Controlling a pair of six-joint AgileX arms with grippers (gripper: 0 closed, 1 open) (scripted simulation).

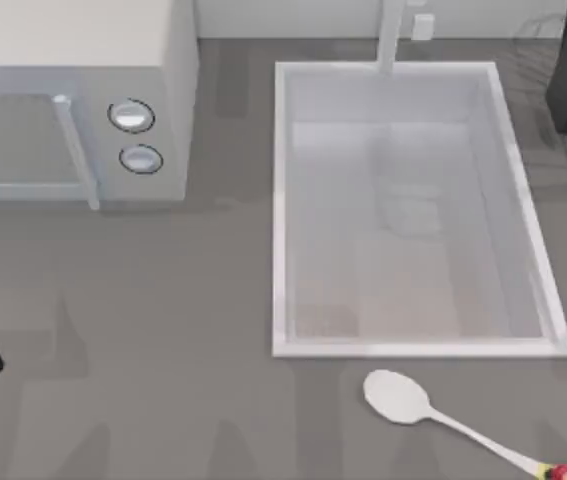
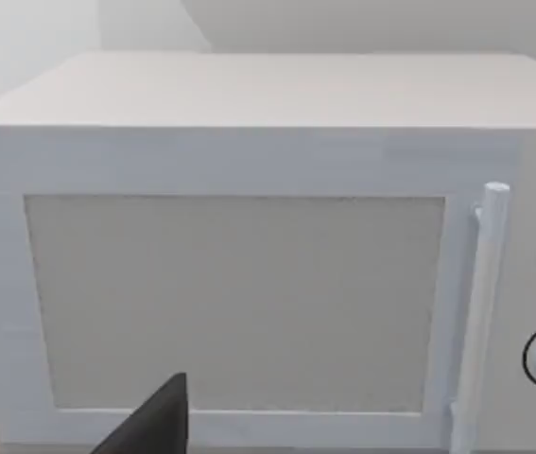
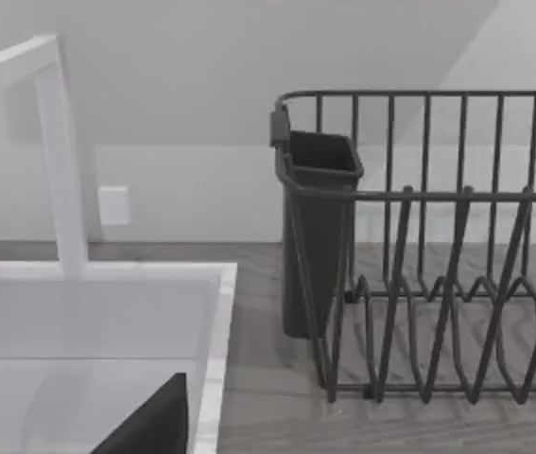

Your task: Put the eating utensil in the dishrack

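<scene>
Risks nudging spoon (image 1: pixel 399 397) off worktop (image 1: pixel 163 400) edge before reaching rack (image 3: pixel 438 284); cannot tell either tool's opening.

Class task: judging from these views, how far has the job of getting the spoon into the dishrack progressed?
Nothing looks done yet. The spoon lies on the counter in front of the sink, untouched. Nothing is in hand. The dishrack holds nothing. Grasping, carrying and placing all remain.
</scene>
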